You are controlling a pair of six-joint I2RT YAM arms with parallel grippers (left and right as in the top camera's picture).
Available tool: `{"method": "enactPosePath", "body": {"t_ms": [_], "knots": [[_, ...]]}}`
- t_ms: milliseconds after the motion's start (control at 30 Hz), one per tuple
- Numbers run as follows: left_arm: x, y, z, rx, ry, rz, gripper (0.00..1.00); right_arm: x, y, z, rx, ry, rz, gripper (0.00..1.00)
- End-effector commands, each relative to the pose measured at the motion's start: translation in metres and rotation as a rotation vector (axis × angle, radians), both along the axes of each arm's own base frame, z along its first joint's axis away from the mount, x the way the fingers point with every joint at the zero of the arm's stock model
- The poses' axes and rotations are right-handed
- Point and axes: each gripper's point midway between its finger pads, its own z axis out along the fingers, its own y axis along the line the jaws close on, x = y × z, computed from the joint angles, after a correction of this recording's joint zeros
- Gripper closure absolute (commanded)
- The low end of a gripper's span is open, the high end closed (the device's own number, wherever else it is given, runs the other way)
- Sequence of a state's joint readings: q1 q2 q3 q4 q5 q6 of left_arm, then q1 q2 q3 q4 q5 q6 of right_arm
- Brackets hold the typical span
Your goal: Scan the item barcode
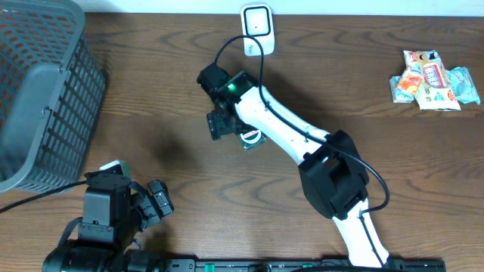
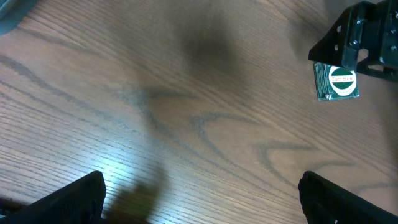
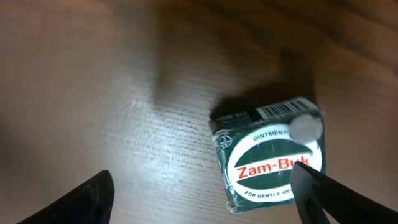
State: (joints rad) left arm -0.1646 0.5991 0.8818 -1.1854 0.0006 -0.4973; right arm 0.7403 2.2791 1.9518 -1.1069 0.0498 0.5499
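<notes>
Green Zam-Buk box (image 3: 270, 158) lies mid-table (image 1: 151, 91), towards the far edge, off-centre under the right gripper (image 3: 202, 186), whose jaws stand apart, clamping nothing. The left gripper (image 2: 202, 199) gapes empty near the front edge. Centre the box between the fingers, leave its barcode (image 3: 277, 111) uncovered, and face that side to the scanner (image 1: 257, 26)

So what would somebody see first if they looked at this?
Probably the white arm reaching across the middle of the wooden table, its right gripper open just over a little green Zam-Buk box lying there. After that, the big grey basket at the table's left edge and the bright snack packets in the far right corner.
</notes>
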Motion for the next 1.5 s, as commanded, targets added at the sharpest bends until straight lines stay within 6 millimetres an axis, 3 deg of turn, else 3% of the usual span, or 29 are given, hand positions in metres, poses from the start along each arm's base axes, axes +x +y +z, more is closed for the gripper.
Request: {"method": "enactPosePath", "body": {"t_ms": [0, 233, 300, 500, 633, 800, 1033, 1233, 1367, 1467], "knots": [[-0.001, 0.002, 0.0, 0.009, -0.001, 0.006, 0.02, 0.014, -0.012, 0.005, -0.026, -0.076, -0.291, 0.14], [-0.001, 0.002, 0.0, 0.009, -0.001, 0.006, 0.02, 0.006, -0.022, -0.007, -0.006, -0.052, -0.655, 0.15], [-0.001, 0.002, 0.0, 0.009, -0.001, 0.006, 0.03, 0.002, -0.026, -0.01, -0.006, -0.042, -0.775, 0.11], [-0.001, 0.002, 0.0, 0.009, -0.001, 0.006, 0.02, -0.003, -0.037, -0.011, -0.018, -0.023, -0.96, 0.01], [-0.001, 0.002, 0.0, 0.009, -0.001, 0.006, 0.02, -0.001, -0.043, -0.013, -0.011, -0.023, -1.05, 0.01], [-0.001, 0.002, 0.0, 0.009, -0.001, 0.006, 0.02, 0.0, -0.046, -0.02, -0.027, -0.016, -1.059, 0.01], [-0.001, 0.002, 0.0, 0.009, -0.001, 0.006, 0.02, -0.004, -0.04, -0.051, -0.047, 0.041, -1.06, 0.01], [-0.001, 0.002, 0.0, 0.009, -0.001, 0.006, 0.02, -0.01, -0.046, -0.054, -0.085, 0.053, -1.055, 0.17], [-0.001, 0.002, 0.0, 0.009, -0.001, 0.006, 0.02, -0.013, -0.049, -0.054, -0.109, 0.062, -1.008, 0.17], [-0.001, 0.002, 0.0, 0.009, -0.001, 0.006, 0.02, -0.01, -0.051, -0.053, -0.114, 0.067, -0.933, 0.29]]}}
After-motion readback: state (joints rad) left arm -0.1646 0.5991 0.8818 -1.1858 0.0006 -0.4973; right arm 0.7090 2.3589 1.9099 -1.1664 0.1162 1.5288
